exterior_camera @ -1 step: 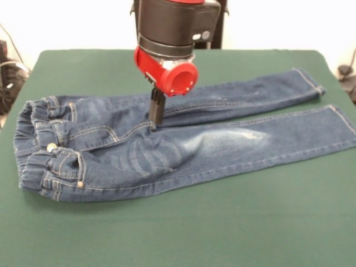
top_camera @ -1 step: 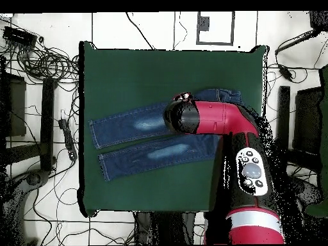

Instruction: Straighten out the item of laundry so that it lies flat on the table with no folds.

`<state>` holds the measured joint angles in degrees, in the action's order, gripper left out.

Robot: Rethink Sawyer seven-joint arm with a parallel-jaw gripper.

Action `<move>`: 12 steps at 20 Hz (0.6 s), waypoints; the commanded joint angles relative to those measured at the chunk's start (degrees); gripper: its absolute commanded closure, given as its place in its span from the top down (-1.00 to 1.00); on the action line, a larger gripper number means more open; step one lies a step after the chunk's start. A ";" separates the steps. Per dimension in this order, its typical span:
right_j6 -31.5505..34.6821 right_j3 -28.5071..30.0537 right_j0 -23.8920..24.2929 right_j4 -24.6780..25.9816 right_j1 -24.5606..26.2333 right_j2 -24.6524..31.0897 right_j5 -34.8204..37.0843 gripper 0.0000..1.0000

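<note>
Jeans lay spread on the green desk, both legs stretched out side by side. In the front view the waistband sat at the left, bunched and gathered by its elastic, and the cuffs ran off toward the right edge of the desk. The nearer leg looked mostly flat, with a pale faded patch over the thigh; the farther leg lay just behind it, touching along the inseam near the crotch and parting slightly toward the cuffs. Some creases showed around the seat and pockets.

The arm came down over the middle of the jeans. The claw was at the crotch seam between the two legs, its tip held above the denim. It showed only as one dark narrow stem, closed, and can't tell whether it was pinching fabric.

In the overhead view the jeans sat roughly mid-desk, the arm hiding the waist end.
</note>
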<state>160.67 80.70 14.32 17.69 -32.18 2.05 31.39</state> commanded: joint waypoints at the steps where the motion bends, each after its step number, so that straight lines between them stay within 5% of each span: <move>1: -15.74 3.84 1.35 3.56 4.16 8.93 4.83 -1.00; 12: -16.45 2.95 4.30 7.16 4.68 11.47 5.60 -1.00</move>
<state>160.66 80.70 18.10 22.31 -32.17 5.50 31.39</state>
